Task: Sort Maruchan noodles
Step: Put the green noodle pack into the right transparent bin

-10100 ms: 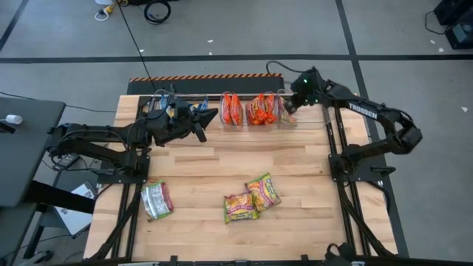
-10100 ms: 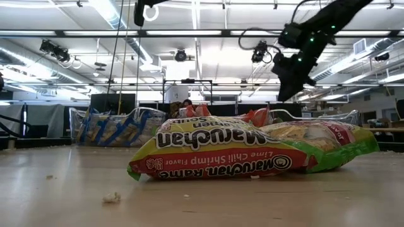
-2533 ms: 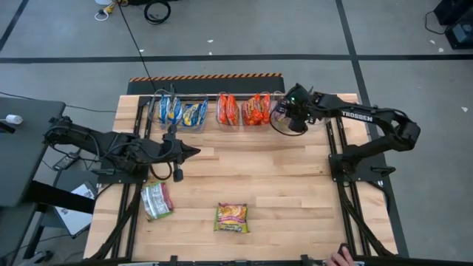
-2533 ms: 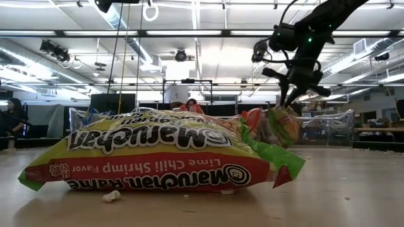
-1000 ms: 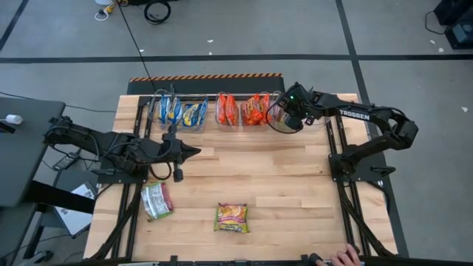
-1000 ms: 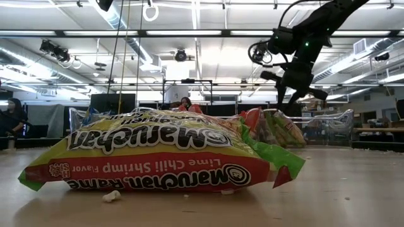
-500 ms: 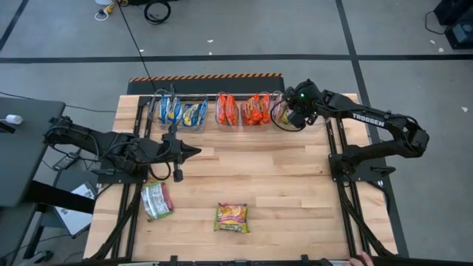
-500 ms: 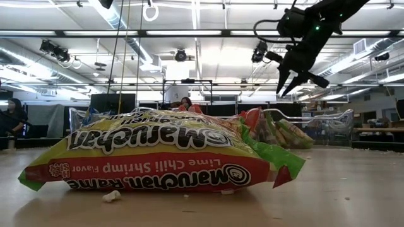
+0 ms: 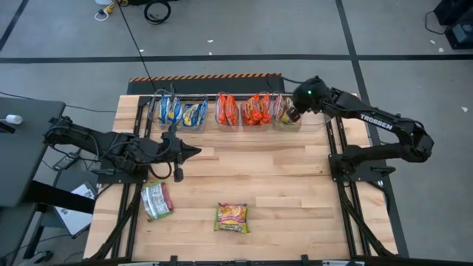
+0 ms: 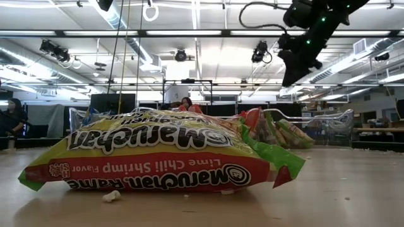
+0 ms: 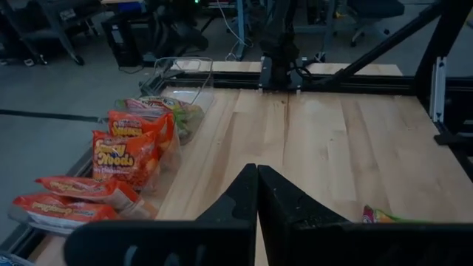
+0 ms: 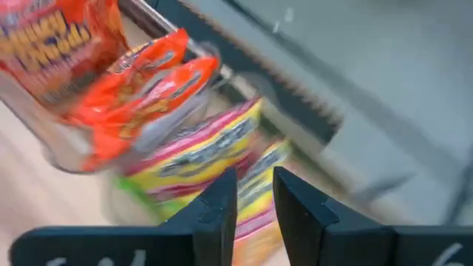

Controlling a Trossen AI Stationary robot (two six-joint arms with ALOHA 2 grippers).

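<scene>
High view first: we see the right gripper above the rightmost clear bin at the table's far edge, where yellow-green packets lie, next to the orange-red packets and blue-yellow packets in their own bins. We judge a drop-off just finished; next comes a reach for the packets in the rightmost bin, not the two loose packets, one near the front middle, another at front left. Our left gripper waits over the left side of the table. Low view: the right gripper hangs clear above the bins, nothing in it. Left wrist view: our left fingers are pressed together, empty. Right wrist view: the right fingers stand slightly parted with a narrow gap, gripping nothing, over the pink-and-yellow packets.
</scene>
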